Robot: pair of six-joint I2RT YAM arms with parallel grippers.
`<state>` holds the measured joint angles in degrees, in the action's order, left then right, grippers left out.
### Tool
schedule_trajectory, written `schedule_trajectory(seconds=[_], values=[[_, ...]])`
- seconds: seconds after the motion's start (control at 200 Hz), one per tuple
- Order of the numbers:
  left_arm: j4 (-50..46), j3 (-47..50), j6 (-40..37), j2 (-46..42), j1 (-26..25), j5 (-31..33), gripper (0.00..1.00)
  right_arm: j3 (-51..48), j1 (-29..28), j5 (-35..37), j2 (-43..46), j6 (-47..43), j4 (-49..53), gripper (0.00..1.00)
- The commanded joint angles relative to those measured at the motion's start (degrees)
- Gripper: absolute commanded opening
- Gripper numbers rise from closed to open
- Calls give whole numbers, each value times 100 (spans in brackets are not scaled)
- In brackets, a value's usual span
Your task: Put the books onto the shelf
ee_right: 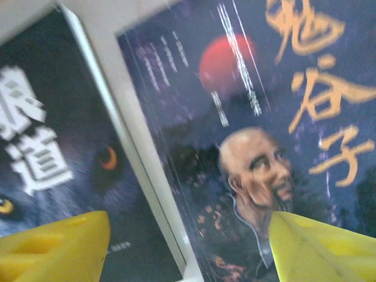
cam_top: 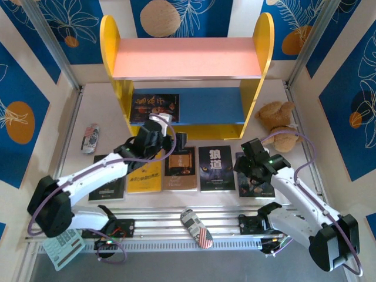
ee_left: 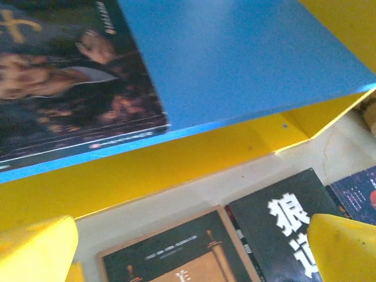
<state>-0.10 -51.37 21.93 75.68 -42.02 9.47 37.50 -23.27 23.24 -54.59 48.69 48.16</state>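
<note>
- Evidently part of the job is done. A dark paperback with orange title characters (cam_top: 154, 107) lies flat on the blue lower board (cam_top: 205, 106) of the yellow-sided, pink-topped shelf (cam_top: 264, 53), upper centre of the top view. It sits at the board's left end, so there is room beside it for the others.
- The left fingers (ee_left: 35, 252), yellow pads, stand as wide apart as they go with nothing between them. They hover just in front of the shelf's lower front edge, near that shelved book. I judge that is where a book gets slid onto the board.
- Four thin books wait in a row on the white tabletop (cam_top: 111, 141) across mid-frame:
  - a black book (cam_top: 106, 179), partly under the left arm
  - a yellow book (cam_top: 145, 176)
  - a brown-black book with an orange panel (cam_top: 181, 169)
  - a black book with white characters (cam_top: 216, 168)
- A fifth book, the dark blue paperback with a bald man's portrait (ee_right: 258, 170), lies at the row's right end, beneath the right fingers (ee_right: 59, 247).
- The right fingers are partly spread and hold nothing. One hangs over the white-lettered book and the other over the portrait. They straddle the strip of tabletop between the two books, probably because a flat, thin book offers only its edge to grip.
</note>
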Motion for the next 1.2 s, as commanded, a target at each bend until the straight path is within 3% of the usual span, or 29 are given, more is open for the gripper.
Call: schedule_trajectory(seconds=[0.0, 0.32, 0.66, 0.98, 1.196], values=[[-79, -611, -186, 402, -111, -260, 100, -148, 32, -338, -210, 554, 257, 70], [-474, -1418, 159, 1267, -546, -820, 100, 11, 395, -539, -702, 216, 153, 69], [-1353, -2318, 635, 2147, -1173, -1462, 100, 168, 2322, -1294, -267, -749, 18, 71], [-1539, -3024, 1258, 2918, -1528, -2344, 100, 178, 3147, -1614, -532, -1177, -367, 69], [-1408, -3219, 1548, 3336, -1702, -2779, 100, 162, 3206, -1814, -700, -1285, -511, 66]])
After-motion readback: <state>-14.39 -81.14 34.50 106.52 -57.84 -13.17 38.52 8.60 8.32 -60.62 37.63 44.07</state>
